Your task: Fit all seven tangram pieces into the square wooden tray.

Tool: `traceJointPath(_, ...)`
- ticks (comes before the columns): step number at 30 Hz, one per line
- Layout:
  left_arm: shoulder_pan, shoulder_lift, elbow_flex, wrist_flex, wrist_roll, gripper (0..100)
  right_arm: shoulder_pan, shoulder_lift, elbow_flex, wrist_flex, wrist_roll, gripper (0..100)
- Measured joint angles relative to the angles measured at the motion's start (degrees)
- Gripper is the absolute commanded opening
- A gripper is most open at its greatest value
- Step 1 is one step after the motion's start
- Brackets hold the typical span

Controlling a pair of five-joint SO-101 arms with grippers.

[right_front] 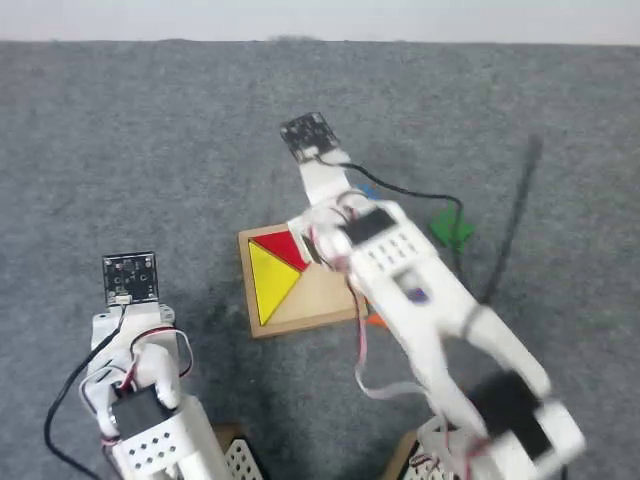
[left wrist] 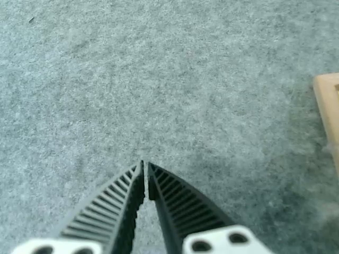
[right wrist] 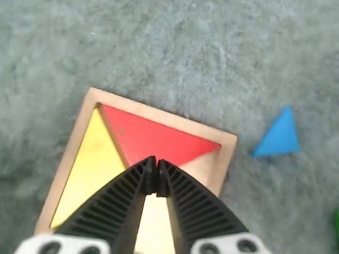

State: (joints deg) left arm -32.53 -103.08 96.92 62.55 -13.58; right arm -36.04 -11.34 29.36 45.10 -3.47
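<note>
The square wooden tray (right_front: 331,296) lies mid-table on grey carpet. Inside it, a yellow triangle (right_front: 270,280) fills the left side and a red triangle (right_front: 281,245) the far side. My right gripper (right wrist: 157,162) hovers over the tray's middle, shut and holding nothing, its tips above the red triangle (right wrist: 153,138) beside the yellow triangle (right wrist: 94,164). A blue triangle (right wrist: 278,135) lies on the carpet just outside the tray's rim (right wrist: 159,113). My left gripper (left wrist: 145,165) is shut and holds nothing above bare carpet, with a tray corner (left wrist: 328,100) off to one side.
A green piece (right_front: 450,228) lies right of the tray beside a black cable (right_front: 420,194). An orange piece (right_front: 375,320) peeks out under the right arm at the tray's near right corner. Open carpet lies left of and beyond the tray.
</note>
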Motion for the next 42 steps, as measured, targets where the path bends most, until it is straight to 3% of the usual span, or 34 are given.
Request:
traceJointPath(5,0.0,0.0,0.0,0.0,0.0,2,2.73,-16.7,16.18,-3.6,-0.09,0.9)
traceJointPath(9,0.0,0.0,0.0,0.0,0.0,2,10.55,-27.16,23.47,-4.31,0.0,1.2)
traceJointPath(12,0.0,0.0,0.0,0.0,0.0,2,16.44,-28.66,24.0,-2.29,2.37,7.4)
traceJointPath(18,0.0,0.0,0.0,0.0,0.0,2,22.42,-21.89,23.91,0.97,5.01,19.5)
traceJointPath(30,0.0,0.0,0.0,0.0,0.0,2,26.99,0.88,7.21,11.52,5.45,20.2)
traceJointPath(35,0.0,0.0,0.0,0.0,0.0,2,26.02,1.32,6.86,17.32,8.79,20.2)
traceJointPath(42,0.0,0.0,0.0,0.0,0.0,2,13.1,-5.54,11.34,19.6,22.33,20.2)
